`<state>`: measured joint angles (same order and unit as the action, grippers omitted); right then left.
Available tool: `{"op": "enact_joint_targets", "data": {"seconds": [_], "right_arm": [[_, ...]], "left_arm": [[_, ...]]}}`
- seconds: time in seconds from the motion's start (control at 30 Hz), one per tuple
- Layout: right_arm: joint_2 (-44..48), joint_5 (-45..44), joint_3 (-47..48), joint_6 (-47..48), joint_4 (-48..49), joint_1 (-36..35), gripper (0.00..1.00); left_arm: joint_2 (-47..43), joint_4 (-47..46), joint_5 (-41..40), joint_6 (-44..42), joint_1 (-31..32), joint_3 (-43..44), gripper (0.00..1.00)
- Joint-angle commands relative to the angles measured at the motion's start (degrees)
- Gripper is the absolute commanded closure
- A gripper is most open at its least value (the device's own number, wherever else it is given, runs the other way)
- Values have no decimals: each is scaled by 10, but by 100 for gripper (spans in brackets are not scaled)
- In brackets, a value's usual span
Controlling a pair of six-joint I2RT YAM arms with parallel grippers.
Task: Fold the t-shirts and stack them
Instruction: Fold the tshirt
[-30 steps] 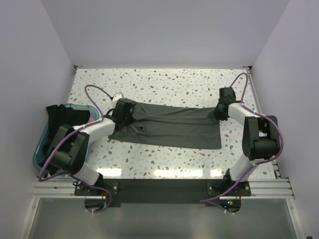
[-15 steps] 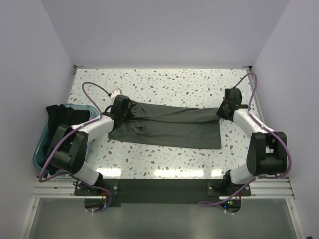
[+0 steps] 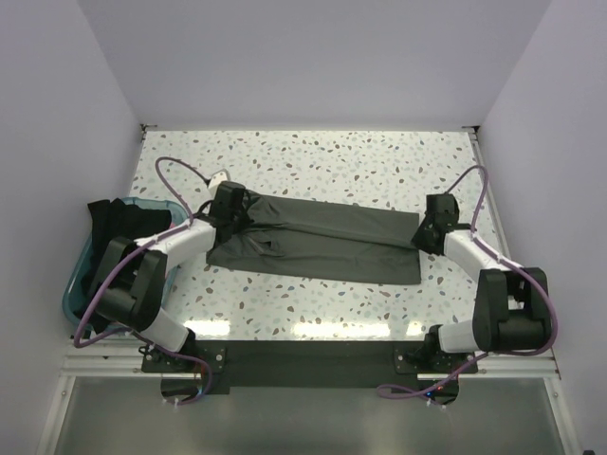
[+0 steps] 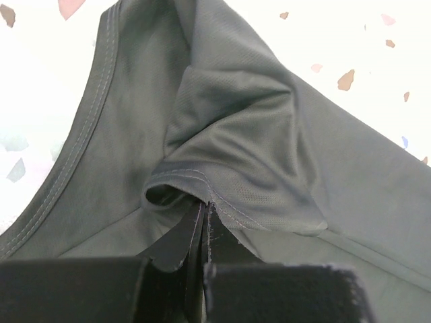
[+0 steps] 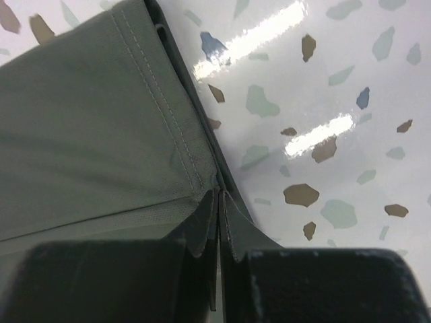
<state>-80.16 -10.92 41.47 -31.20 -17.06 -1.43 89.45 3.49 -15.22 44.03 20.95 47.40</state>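
The right jaws are pinched shut on a stitched hem corner of the olive-green t-shirt (image 3: pixel 322 248). Over the last second they have drawn back toward the arm bases, from about 2 o'clock of the cloth to 3 o'clock, and the right arm's elbow has swung outward. The shirt's right end came with them and now looks squarer. I read this as tightening a lengthwise fold that is not yet finished. Stacking has not begun: a black t-shirt (image 3: pixel 119 220) hangs over the teal tub (image 3: pixel 72 289) at 8 o'clock of the desk (image 3: pixel 332 161).

The olive shirt lies mid-desk as a long flat band running from 9 to 3 o'clock. It is matte and finely knit, with a shallow crease along its length and a smooth near edge.

Farther off, at the band's 10 o'clock end, the left jaws have barely moved. They are closed on a puckered hem, and the cloth bunches into a small raised fold there
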Motion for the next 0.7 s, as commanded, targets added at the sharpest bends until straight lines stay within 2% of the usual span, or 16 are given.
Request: {"op": "enact_joint_targets", "data": {"seconds": [0.0,0.17,0.2,0.27,0.3,0.37,0.4,0.43,0.57,0.67], "right_arm": [[30,-4,-15,-14,37,2,100],[37,9,-32,-16,47,3,99],[36,9,-32,-15,46,2,96],[39,12,-25,-12,38,3,87],[47,12,-23,-7,32,2,77],[59,1,-6,3,19,2,67],[65,1,2,15,10,2,58],[75,-1,23,21,-12,2,55],[75,4,79,52,-49,-6,48],[22,21,134,64,-62,-24,47]], "left_arm": [[-21,-2,-7,15,-7,-21,100],[-30,-5,1,18,-7,-45,100],[-33,-7,8,22,-7,-49,100],[-47,-7,14,22,-8,-58,87],[-62,-2,13,21,-9,-58,74],[-81,15,8,19,-11,-49,59],[-92,39,1,16,-13,-43,50],[-115,54,-5,17,-14,-32,43],[-172,89,-30,29,-14,-15,37],[-136,101,-31,32,-14,36,37]]}}
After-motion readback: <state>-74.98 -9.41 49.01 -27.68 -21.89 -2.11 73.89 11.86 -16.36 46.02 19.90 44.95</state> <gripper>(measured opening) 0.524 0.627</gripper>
